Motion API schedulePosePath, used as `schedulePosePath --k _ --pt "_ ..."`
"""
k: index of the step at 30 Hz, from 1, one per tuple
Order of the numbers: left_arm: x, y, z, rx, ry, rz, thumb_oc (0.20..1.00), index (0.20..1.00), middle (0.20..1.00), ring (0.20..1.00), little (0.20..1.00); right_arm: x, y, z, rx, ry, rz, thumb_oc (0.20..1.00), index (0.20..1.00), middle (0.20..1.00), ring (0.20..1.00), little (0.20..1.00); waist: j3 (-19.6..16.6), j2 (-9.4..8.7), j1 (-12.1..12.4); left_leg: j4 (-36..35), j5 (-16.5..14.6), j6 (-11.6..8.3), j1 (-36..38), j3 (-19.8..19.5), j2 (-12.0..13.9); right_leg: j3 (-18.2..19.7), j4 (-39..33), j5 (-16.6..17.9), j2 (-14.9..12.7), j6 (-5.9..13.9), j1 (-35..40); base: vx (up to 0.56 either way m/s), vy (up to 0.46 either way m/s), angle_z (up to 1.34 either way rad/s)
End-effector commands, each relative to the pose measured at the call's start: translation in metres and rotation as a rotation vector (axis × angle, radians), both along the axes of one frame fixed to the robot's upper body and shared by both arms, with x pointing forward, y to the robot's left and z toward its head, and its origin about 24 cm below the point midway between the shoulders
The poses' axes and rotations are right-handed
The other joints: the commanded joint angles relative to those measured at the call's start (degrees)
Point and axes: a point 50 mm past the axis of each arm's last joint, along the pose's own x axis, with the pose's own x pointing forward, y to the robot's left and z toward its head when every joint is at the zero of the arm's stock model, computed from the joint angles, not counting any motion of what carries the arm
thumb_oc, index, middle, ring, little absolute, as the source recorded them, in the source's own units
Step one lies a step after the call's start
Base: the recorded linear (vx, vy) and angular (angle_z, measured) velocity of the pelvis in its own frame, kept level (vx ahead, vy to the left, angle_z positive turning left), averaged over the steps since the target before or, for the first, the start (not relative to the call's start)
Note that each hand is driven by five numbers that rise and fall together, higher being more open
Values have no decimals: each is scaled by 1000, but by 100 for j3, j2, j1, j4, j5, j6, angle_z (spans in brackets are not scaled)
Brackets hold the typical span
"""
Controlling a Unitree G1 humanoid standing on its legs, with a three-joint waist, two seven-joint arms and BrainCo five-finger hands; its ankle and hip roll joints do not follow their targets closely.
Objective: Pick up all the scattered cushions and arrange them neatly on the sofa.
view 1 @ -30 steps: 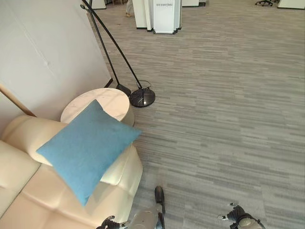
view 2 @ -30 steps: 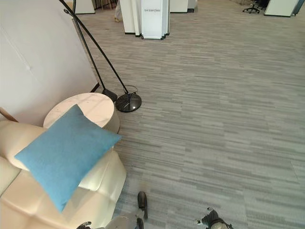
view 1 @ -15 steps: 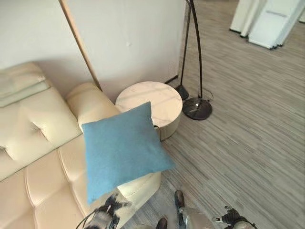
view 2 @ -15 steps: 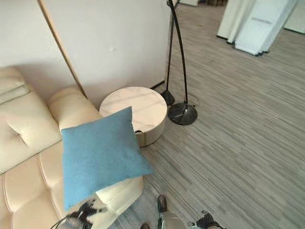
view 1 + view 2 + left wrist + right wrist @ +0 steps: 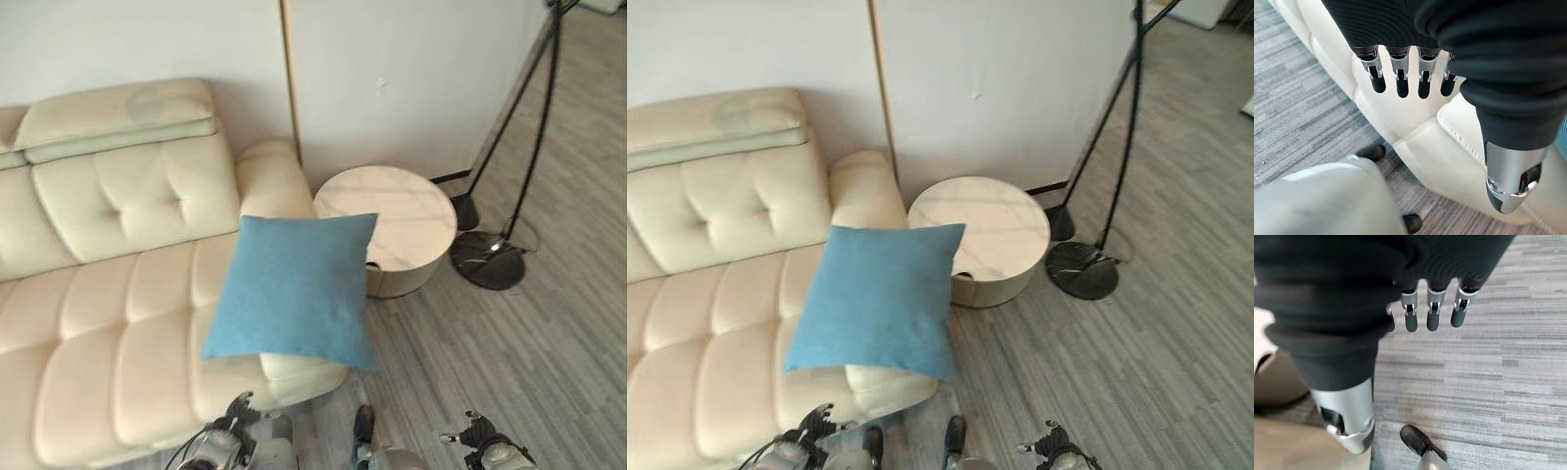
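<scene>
A blue square cushion [image 5: 294,289] lies on the right end of the cream sofa [image 5: 118,294], across the armrest, its lower corner overhanging the front edge. Neither hand touches it. My left hand [image 5: 1398,81] hangs low by the sofa's front corner, fingers straight, holding nothing. My right hand [image 5: 1432,313] hangs over the grey carpet with relaxed, empty fingers.
A round marble side table [image 5: 387,230] stands right beside the sofa's armrest. A black floor lamp base [image 5: 490,259] sits just right of the table, its poles rising against the white wall. Grey carpet [image 5: 549,362] stretches to the right.
The camera has swung left, bringing the sofa's back and seat into view. The cushion stays where it was on the sofa's end. Both hands still hang empty.
</scene>
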Motion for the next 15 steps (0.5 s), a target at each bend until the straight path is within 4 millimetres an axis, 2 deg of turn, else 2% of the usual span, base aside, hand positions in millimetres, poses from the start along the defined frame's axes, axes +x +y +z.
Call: schedulePosePath --k 1,3,6,9,10,11,12,13,14,15 --pt "-17 26 -2 64 31 40 1000 1000 1000 1000 1000 -9 -8 0 -28 3 -6 1000 1000 1000 1000 1000 -326 -119 33 -512 646 223 -254 259 179 -188 -1286 -305 -471 883 1500 218 255 26" --pt "-25 25 -6 66 62 37 1000 1000 1000 1000 1000 -10 -6 -1 -32 13 13 1000 1000 1000 1000 1000 -433 -47 41 -512 836 161 -206 151 116 -232 -1269 -323 -546 937 1586 260 342 41" --pt "-30 27 -7 70 82 35 1000 1000 1000 1000 1000 -5 -3 0 -28 11 30 1000 1000 1000 1000 1000 -482 -61 92 -384 786 201 -161 133 -30 -202 -1141 -307 -763 1010 1593 150 229 31" --pt "-30 32 -7 84 91 28 1000 1000 1000 1000 1000 0 4 -1 0 0 37 1000 1000 1000 1000 1000 -449 -152 143 -84 472 417 -73 97 -375 -54 -379 -248 -1148 1073 1419 186 348 -11" --pt "-28 35 -5 92 86 30 1000 1000 1000 1000 1000 3 7 0 13 -11 40 1000 1000 1000 1000 1000 -415 -157 118 -85 325 570 39 40 -567 70 267 -41 -1285 1046 1101 134 337 16" --pt "-26 36 -4 95 80 33 1000 1000 1000 1000 1000 6 8 0 17 -19 40 1000 1000 1000 1000 1000 -374 -162 87 -87 269 654 78 30 -689 160 582 215 -1359 1063 962 103 325 17" --pt "-24 37 -3 96 71 37 1000 1000 1000 1000 1000 8 11 1 23 -29 44 1000 1000 1000 1000 1000 -332 -141 51 -97 231 715 108 21 -752 266 922 361 -1366 1041 778 37 159 5" --pt "-23 37 -3 96 71 37 1000 1000 1000 1000 1000 8 11 1 23 -29 44 1000 1000 1000 1000 1000 -347 -133 55 -93 234 715 88 23 -743 269 912 375 -1356 1039 761 87 201 3" --pt "-21 38 -2 97 63 40 1000 1000 1000 1000 1000 10 13 1 33 -37 34 1000 1000 1000 1000 1000 -303 -41 -24 -169 158 779 234 -6 -794 477 1221 305 -1162 953 436 69 122 5" --pt "-21 38 -2 97 63 40 1000 1000 1000 1000 1000 10 13 1 33 -37 34 1000 1000 1000 1000 1000 -298 -45 -18 -174 158 777 244 2 -796 487 1240 292 -1165 952 430 176 157 -10"
